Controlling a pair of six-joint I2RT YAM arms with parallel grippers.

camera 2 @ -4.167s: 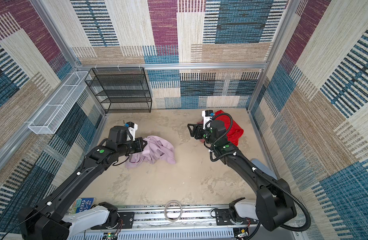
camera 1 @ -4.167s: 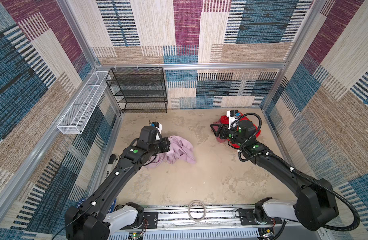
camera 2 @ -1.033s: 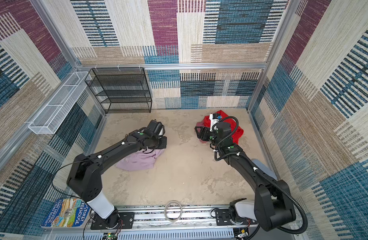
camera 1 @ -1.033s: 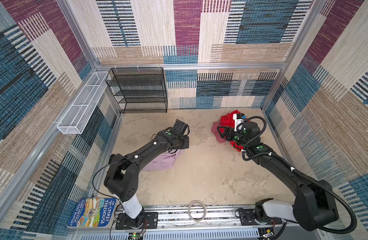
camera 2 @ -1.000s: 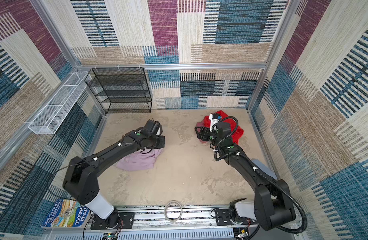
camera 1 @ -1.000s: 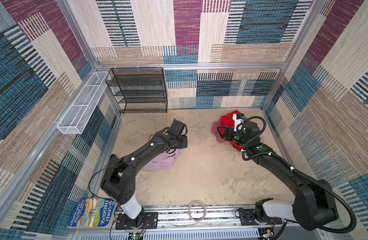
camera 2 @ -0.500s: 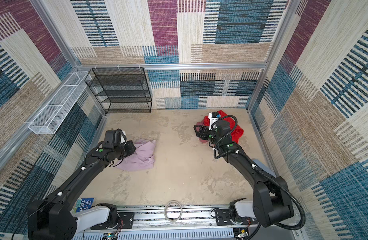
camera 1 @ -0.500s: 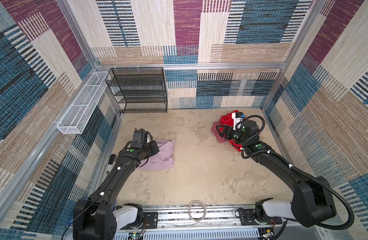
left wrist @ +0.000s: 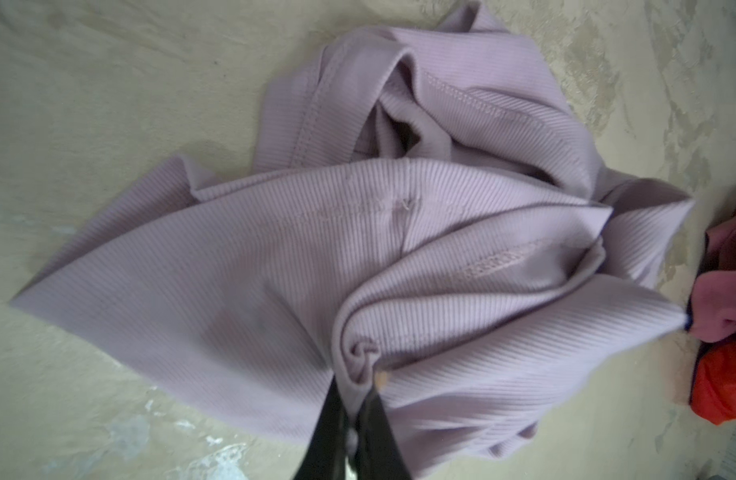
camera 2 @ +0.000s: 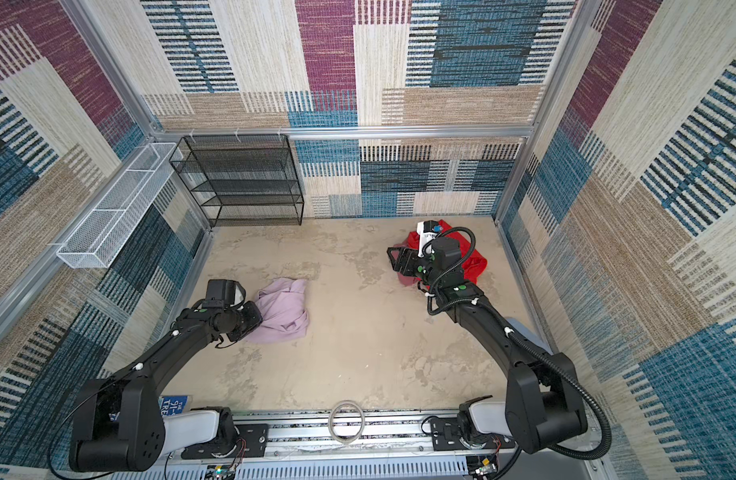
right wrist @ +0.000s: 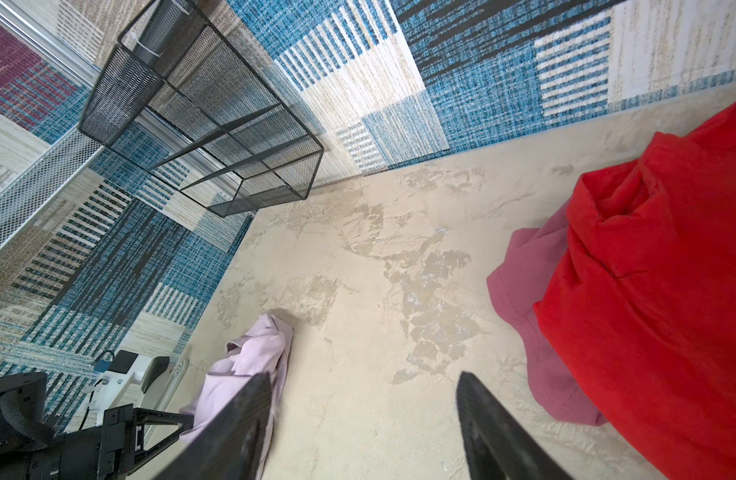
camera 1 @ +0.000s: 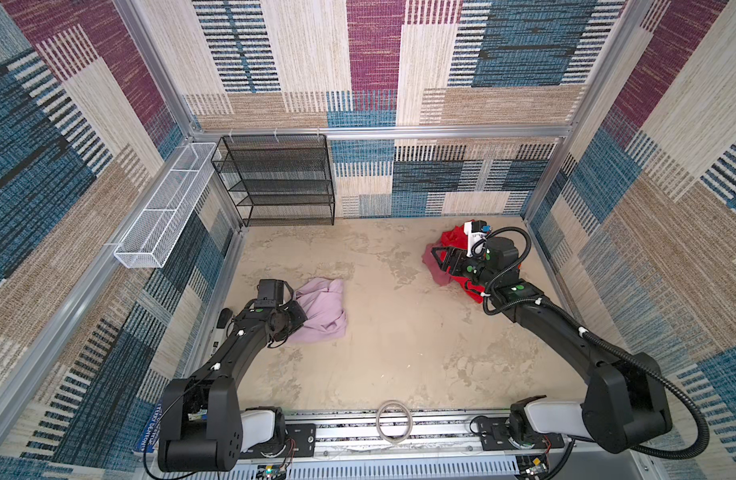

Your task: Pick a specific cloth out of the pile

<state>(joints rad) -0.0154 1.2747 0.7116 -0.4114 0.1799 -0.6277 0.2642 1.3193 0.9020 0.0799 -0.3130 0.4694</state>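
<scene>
The cloth [camera 1: 322,309] lies crumpled on the desk [camera 1: 399,353], well apart from the pile [camera 1: 453,241]. It looks light, limp, ribbed and stretchy — likely to sag and trail rather than slip — so a bunched fold or the stitched hem seems the best hold. The left tool [left wrist: 358,380] stands almost closed with a raised fold between its tips; whether it truly grips, I cannot tell. The right tool [right wrist: 362,419], just beside the pile, gapes wide and empty.
</scene>
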